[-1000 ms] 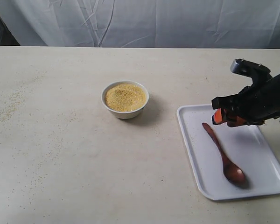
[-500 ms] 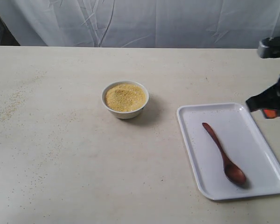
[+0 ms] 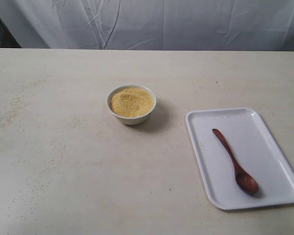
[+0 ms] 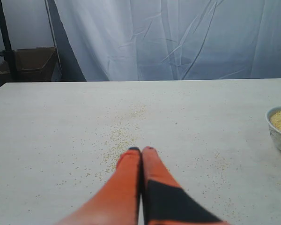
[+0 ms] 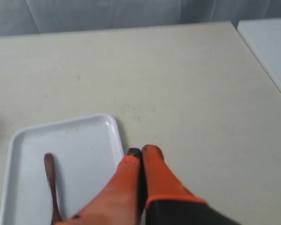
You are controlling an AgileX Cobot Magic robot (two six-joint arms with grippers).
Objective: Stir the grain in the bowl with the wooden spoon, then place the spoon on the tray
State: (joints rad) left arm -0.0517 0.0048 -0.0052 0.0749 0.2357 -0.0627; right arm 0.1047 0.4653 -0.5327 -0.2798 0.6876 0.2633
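The white bowl (image 3: 131, 104) stands mid-table, filled with golden grain (image 3: 131, 101); its rim (image 4: 277, 132) also shows in the left wrist view. The dark wooden spoon (image 3: 234, 160) lies loose on the white tray (image 3: 264, 132) at the right, spoon end toward the front. The right wrist view shows the tray (image 5: 79, 154) with the spoon's handle (image 5: 50, 180) on it. My right gripper (image 5: 141, 152) is shut and holds nothing, hovering beside the tray's edge. My left gripper (image 4: 141, 150) is shut and holds nothing, over bare table apart from the bowl. Neither gripper shows in the exterior view.
Spilled grains (image 3: 12, 108) dot the table's left side, and lie scattered (image 4: 119, 138) ahead of the left gripper. A white cloth (image 3: 147, 22) hangs behind the table. A box (image 4: 30, 63) sits beyond the table's far corner. The table's edge (image 5: 260, 58) runs near the right gripper.
My right arm has drawn back from above the tray to the right and left the exterior view. The spoon, bowl and tray have stayed still.
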